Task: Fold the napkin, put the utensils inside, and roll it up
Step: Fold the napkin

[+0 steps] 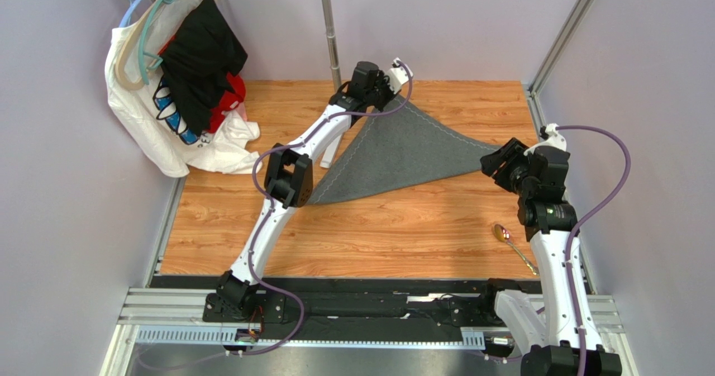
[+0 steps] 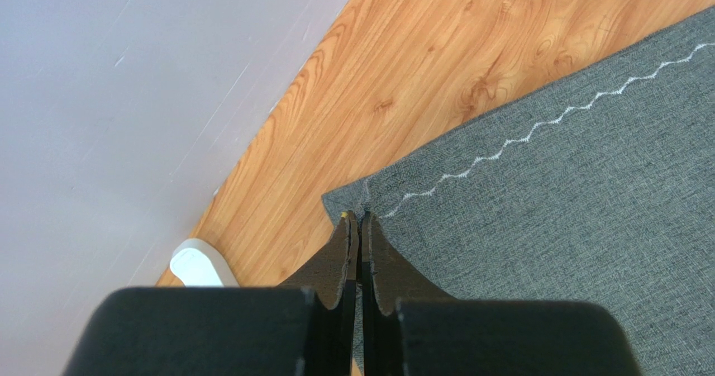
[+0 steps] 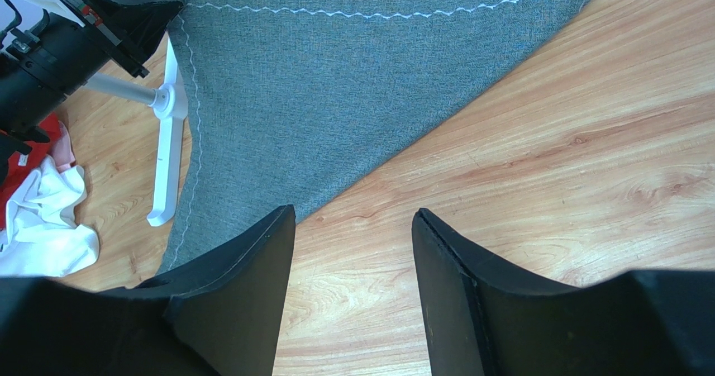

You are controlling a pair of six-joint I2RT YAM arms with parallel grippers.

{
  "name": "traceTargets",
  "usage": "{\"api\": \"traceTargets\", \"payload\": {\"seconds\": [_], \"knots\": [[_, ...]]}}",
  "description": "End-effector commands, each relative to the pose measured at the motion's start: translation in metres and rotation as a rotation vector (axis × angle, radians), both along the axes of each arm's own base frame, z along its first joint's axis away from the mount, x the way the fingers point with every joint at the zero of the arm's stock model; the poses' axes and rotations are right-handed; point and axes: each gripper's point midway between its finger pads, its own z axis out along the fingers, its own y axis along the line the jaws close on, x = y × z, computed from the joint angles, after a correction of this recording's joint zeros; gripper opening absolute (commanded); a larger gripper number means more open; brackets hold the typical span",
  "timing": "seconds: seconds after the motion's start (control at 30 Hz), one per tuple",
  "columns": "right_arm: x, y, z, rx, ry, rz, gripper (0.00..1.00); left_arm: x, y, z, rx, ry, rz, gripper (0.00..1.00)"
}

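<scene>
The dark grey napkin (image 1: 403,154) lies as a triangle on the wooden table, with a pale zigzag stitch along its edges (image 2: 537,129). My left gripper (image 1: 401,99) is at its far corner, shut on that corner (image 2: 359,218); the right wrist view shows it pinching the cloth (image 3: 172,7). My right gripper (image 1: 491,162) stands open just off the napkin's right corner, with only bare wood between its fingers (image 3: 352,217). The napkin (image 3: 336,91) spreads out beyond them. One utensil shows: a copper-coloured spoon (image 1: 503,233) near the right arm.
White, black and red clothes on hangers (image 1: 185,83) hang and spill over the table's far left corner. A metal pole (image 1: 329,24) stands at the back. The left arm's white link (image 1: 310,141) lies left of the napkin. Walls close in on the left and right.
</scene>
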Motion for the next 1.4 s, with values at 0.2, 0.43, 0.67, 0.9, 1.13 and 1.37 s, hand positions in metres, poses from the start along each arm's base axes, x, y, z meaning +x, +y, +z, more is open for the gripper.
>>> {"api": "traceTargets", "payload": {"seconds": [0.2, 0.43, 0.67, 0.9, 1.13, 1.37], "knots": [[0.008, 0.001, 0.008, 0.001, -0.042, -0.004, 0.57, 0.013, -0.001, 0.026, -0.014, -0.110, -0.019, 0.00], [0.010, 0.002, 0.006, -0.001, -0.035, -0.004, 0.57, 0.016, -0.002, 0.017, -0.003, -0.111, -0.020, 0.00], [0.013, 0.005, 0.004, -0.003, -0.031, 0.004, 0.57, 0.019, -0.001, 0.014, 0.007, -0.129, -0.016, 0.00], [0.015, 0.004, -0.001, -0.020, -0.014, 0.006, 0.57, 0.019, -0.002, 0.027, -0.029, -0.145, 0.011, 0.72], [0.012, 0.001, 0.001, -0.026, -0.005, -0.020, 0.57, -0.019, -0.034, 0.098, -0.119, -0.207, -0.052, 0.97], [0.030, -0.019, -0.006, -0.038, 0.054, -0.071, 0.58, -0.085, -0.041, 0.129, -0.208, -0.079, -0.055, 0.98]]}}
